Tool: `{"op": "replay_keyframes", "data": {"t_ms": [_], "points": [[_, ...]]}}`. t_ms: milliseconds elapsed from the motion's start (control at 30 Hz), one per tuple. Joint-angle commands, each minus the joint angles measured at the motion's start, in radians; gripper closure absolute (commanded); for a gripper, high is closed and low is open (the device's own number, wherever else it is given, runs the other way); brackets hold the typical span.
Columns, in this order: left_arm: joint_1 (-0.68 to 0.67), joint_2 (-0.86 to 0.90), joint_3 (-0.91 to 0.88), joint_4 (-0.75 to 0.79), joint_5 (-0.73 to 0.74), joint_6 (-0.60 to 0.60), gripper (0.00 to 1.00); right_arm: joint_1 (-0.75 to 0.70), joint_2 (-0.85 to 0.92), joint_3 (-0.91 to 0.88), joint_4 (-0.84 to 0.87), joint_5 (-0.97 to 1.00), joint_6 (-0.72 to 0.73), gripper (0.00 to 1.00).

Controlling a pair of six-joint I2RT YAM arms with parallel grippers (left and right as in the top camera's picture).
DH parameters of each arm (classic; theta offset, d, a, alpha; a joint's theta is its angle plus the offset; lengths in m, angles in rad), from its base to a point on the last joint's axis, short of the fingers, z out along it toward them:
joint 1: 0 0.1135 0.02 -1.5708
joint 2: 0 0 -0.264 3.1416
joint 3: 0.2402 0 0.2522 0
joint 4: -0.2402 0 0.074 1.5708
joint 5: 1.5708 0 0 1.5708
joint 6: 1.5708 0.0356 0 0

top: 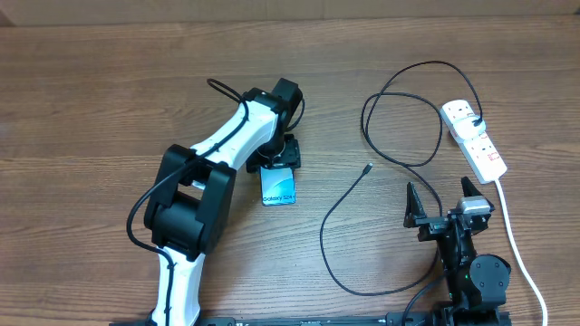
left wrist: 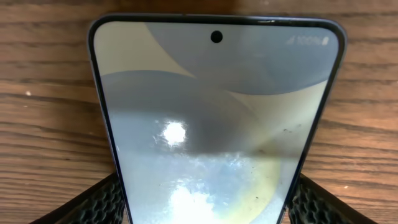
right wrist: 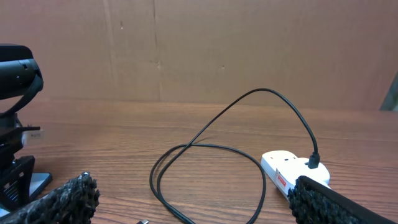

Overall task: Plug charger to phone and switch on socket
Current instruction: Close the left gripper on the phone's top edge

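The phone (top: 279,189) lies flat on the wooden table, its "Galaxy" text toward me. My left gripper (top: 277,163) is over its far end. In the left wrist view the phone (left wrist: 217,112) fills the frame and both fingers sit against its side edges. The black charger cable (top: 324,226) loops across the table. Its small connector (top: 367,167) lies free to the right of the phone. Its black plug (top: 477,122) sits in the white socket (top: 476,138). My right gripper (top: 444,204) is open and empty, in front of the socket (right wrist: 281,169) and the cable loop (right wrist: 205,147).
The socket's thick white cord (top: 517,249) runs down the right side toward the table's front edge, past my right arm. A brown cardboard wall (right wrist: 199,50) stands behind the table. The left arm's gripper (right wrist: 15,87) shows at the left of the right wrist view.
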Motion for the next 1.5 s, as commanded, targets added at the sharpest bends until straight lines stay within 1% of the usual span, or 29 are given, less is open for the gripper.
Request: {"op": "replay_keyframes", "data": {"t_ms": [0, 67, 167, 300, 433, 500, 667, 767, 833, 867, 900, 933, 967, 1100, 1233, 1467], "points": [[0.01, 0.02, 0.023, -0.003, 0.015, -0.008, 0.28, 0.007, -0.01, -0.011, 0.006, 0.002, -0.001, 0.01], [0.01, 0.02, 0.029, -0.011, 0.013, -0.005, 0.3, 0.006, -0.01, -0.011, 0.006, 0.002, -0.001, 0.0], [0.01, 0.02, 0.04, -0.023, 0.006, 0.0, 0.3, 0.007, -0.01, -0.011, 0.006, 0.002, -0.001, 0.0], [0.01, 0.02, 0.064, -0.037, -0.001, 0.013, 0.29, 0.007, -0.01, -0.011, 0.006, 0.002, -0.001, 0.0], [0.01, 0.02, 0.068, -0.029, -0.053, 0.013, 0.28, 0.007, -0.01, -0.011, 0.006, 0.002, -0.001, 0.0], [0.01, 0.02, 0.068, -0.027, -0.074, 0.013, 0.26, 0.007, -0.01, -0.011, 0.006, 0.002, -0.001, 0.0], [0.01, 0.021, 0.068, -0.012, -0.099, 0.013, 0.24, 0.006, -0.01, -0.011, 0.006, 0.002, -0.001, 0.0], [0.01, 0.021, 0.068, -0.006, -0.1, 0.013, 0.21, 0.006, -0.01, -0.011, 0.006, 0.002, -0.001, 0.0], [0.01, 0.021, 0.067, -0.007, -0.1, 0.014, 0.16, 0.007, -0.01, -0.011, 0.006, 0.002, -0.001, 0.0], [0.01, 0.021, 0.065, -0.007, -0.1, 0.014, 0.13, 0.007, -0.01, -0.011, 0.006, 0.002, -0.001, 0.0], [0.008, 0.021, 0.063, -0.007, -0.1, 0.013, 0.09, 0.006, -0.01, -0.011, 0.006, 0.002, -0.001, 0.0], [0.007, 0.021, 0.061, -0.008, -0.1, 0.013, 0.03, 0.006, -0.01, -0.011, 0.006, 0.002, -0.001, 0.0], [0.005, 0.021, 0.058, -0.007, -0.098, 0.013, 0.0, 0.007, -0.01, -0.011, 0.006, 0.002, -0.001, 0.0], [-0.003, 0.022, 0.04, -0.005, -0.098, 0.013, 0.0, 0.006, -0.01, -0.011, 0.006, 0.002, -0.001, 0.0], [-0.005, 0.022, 0.017, -0.004, -0.098, -0.019, 0.02, 0.007, -0.01, -0.011, 0.006, 0.002, -0.001, 0.0], [-0.005, 0.022, -0.059, 0.057, -0.097, -0.032, 0.04, 0.007, -0.01, -0.011, 0.006, 0.002, -0.001, 0.0]]}}
